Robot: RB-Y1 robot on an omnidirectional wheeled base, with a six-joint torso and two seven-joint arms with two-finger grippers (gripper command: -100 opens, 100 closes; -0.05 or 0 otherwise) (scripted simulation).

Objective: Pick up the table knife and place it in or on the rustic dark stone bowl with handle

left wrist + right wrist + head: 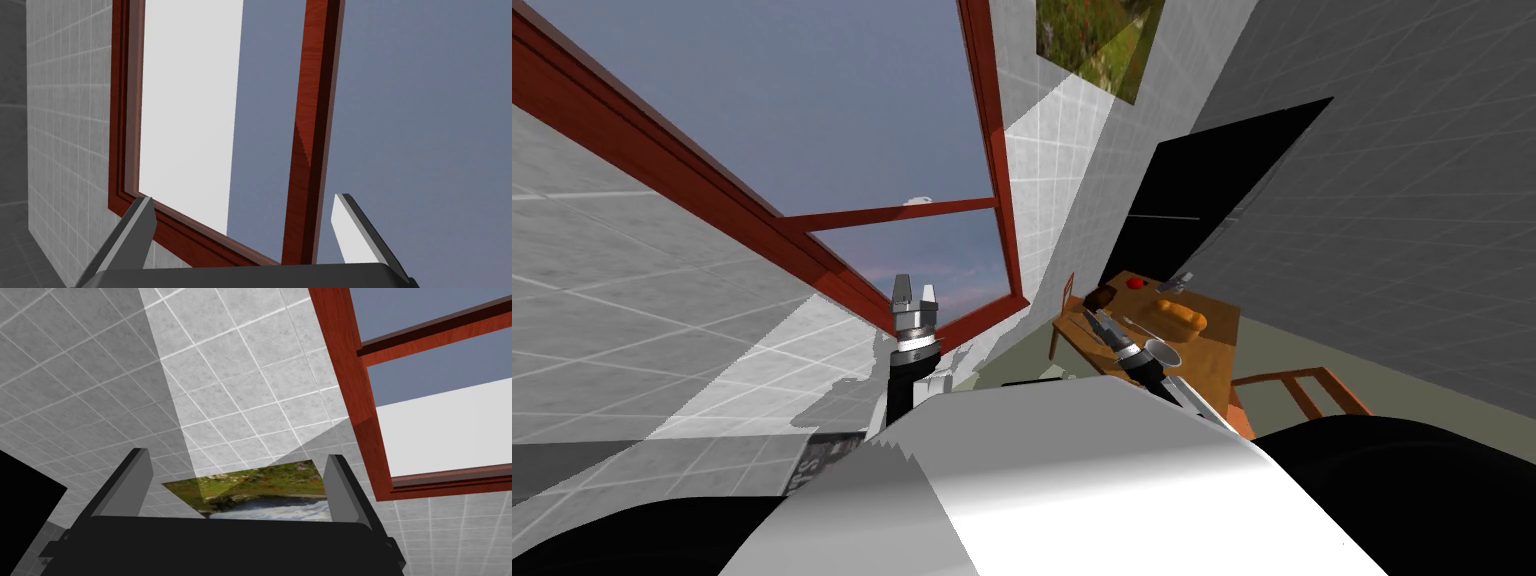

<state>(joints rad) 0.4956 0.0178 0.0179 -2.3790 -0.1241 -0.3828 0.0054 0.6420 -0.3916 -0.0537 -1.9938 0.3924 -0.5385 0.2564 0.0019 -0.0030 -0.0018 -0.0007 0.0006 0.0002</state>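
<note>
While the robot stands back from the wooden table (1212,345), the head view shows its left arm raised upright in front of a red-framed window (990,150), the left gripper (914,288) pointing up with nothing between its fingers. The right arm reaches forward and low, so that the right gripper (1093,319), still short of the table, appears in front of the table's near left part, just beside the dark bowl (1102,297) at that corner. A thin pale sliver that looks like the table knife (1142,327) lies flat on the tabletop between the right gripper and one bread loaf (1180,317); it is too small to be sure of. Also on the table are one small red thing (1135,284), one grey utensil (1180,281) at the far edge and one round grey vessel (1160,352) nearer the robot. Two wooden chairs stand by: one (1302,388) at the near right, one (1064,300) at the left end. The walls are grey tile, with a landscape picture (1102,40) and a black area (1202,200) beyond the table.

In the left wrist view, the fingers (135,227) stand spread wide and hold nothing.

In the right wrist view, the fingers (342,488) are likewise parted and empty.
</note>
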